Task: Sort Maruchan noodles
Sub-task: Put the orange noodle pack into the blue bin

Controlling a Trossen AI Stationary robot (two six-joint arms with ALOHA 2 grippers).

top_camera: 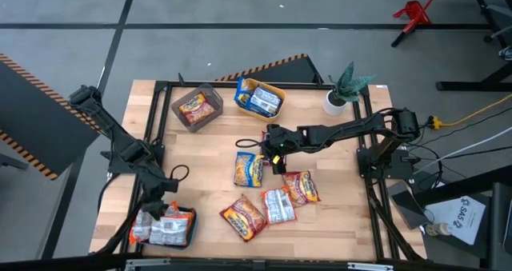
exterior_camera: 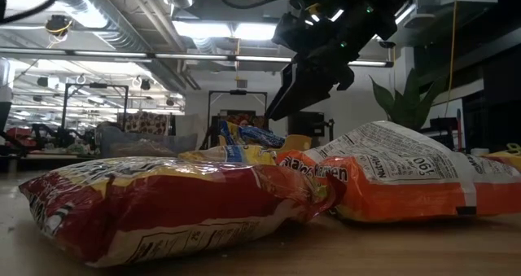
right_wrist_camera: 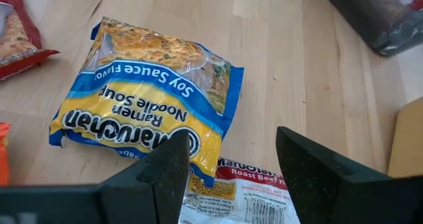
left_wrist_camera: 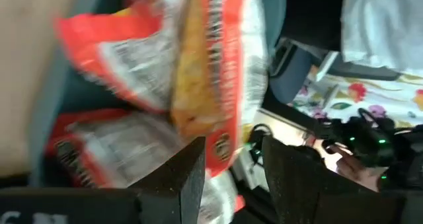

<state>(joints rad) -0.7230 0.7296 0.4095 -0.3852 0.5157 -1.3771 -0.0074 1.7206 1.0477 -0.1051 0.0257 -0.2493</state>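
Blue-yellow Maruchan packet (right_wrist_camera: 149, 108) lies mid-tabletop, right gripper (right_wrist_camera: 228, 174) just above it, fingers spread, empty (three more packets lie toward the front edge). Left gripper (left_wrist_camera: 231, 178) spread over packets in teal bin (top_camera: 186, 233), front-left corner.

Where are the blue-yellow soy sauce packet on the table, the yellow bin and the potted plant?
blue-yellow soy sauce packet (right_wrist_camera: 149, 98), right wrist view, on its printed front.
yellow bin (top_camera: 276, 89), high view, on its far rim.
potted plant (top_camera: 335, 102), high view, on its white pot.
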